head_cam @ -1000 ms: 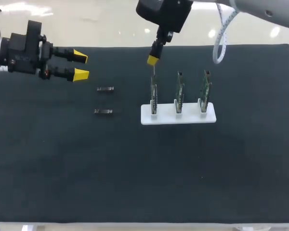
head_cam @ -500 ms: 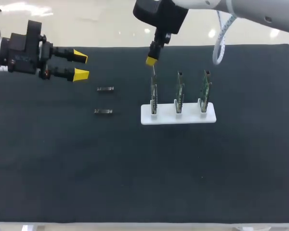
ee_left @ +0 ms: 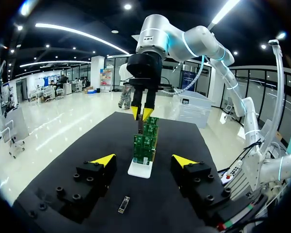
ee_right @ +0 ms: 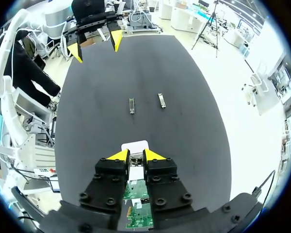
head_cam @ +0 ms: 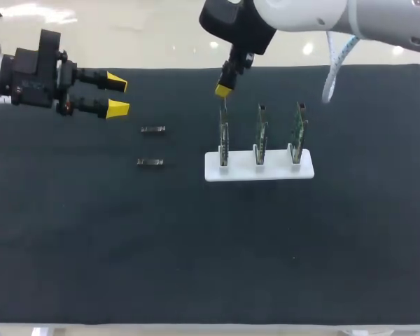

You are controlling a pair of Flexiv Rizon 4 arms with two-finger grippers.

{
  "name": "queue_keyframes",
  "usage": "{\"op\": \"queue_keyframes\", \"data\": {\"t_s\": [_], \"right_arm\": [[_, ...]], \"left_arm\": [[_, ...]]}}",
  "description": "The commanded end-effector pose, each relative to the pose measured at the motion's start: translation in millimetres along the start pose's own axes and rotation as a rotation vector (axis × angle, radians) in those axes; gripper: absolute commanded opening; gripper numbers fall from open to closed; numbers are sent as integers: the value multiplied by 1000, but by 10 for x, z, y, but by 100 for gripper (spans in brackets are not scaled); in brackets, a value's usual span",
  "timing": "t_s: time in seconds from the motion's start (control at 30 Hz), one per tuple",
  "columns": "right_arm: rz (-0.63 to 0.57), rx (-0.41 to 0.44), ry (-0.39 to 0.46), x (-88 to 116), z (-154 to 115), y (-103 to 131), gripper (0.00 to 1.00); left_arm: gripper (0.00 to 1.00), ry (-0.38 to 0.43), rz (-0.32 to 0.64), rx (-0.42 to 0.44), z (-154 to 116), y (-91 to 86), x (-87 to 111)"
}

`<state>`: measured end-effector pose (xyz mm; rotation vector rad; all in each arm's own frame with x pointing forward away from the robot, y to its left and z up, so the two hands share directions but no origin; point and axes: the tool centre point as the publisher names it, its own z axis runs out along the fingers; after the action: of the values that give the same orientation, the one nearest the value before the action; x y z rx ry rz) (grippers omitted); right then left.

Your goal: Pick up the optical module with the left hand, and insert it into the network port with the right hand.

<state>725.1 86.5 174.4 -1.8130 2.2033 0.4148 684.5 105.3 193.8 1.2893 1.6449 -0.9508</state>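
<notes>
My right gripper [head_cam: 224,89] hangs just above the leftmost of three upright green circuit boards [head_cam: 224,136], shut on a thin optical module [head_cam: 224,103] that points down at the board's top edge. In the right wrist view the module [ee_right: 135,160] sits between the yellow tips, with the boards [ee_right: 136,191] under the gripper [ee_right: 136,155]. The left wrist view shows that gripper [ee_left: 142,113] over the boards [ee_left: 144,144]. My left gripper [head_cam: 117,95] is open and empty at the table's far left. Two more modules [head_cam: 152,129] [head_cam: 150,162] lie flat on the mat to its right.
The boards stand in a white base [head_cam: 266,171] right of the table's middle. The black mat [head_cam: 196,245] covers the whole table. In the left wrist view one loose module [ee_left: 124,204] lies under the open left gripper [ee_left: 143,160].
My right arm's wrist has shifted a little above the leftmost board, the gripper tip staying almost in place. The left arm and the loose modules have not moved.
</notes>
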Motion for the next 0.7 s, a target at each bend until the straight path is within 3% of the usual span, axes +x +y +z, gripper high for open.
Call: {"op": "queue_keyframes", "data": {"t_s": [0.03,0.7], "right_arm": [[-2,7,-5,33,45,20,0],[-4,-9,6,69,116,21,0]], "left_arm": [[100,3,0,0,9,10,-2],[100,3,0,0,9,10,-2]]}}
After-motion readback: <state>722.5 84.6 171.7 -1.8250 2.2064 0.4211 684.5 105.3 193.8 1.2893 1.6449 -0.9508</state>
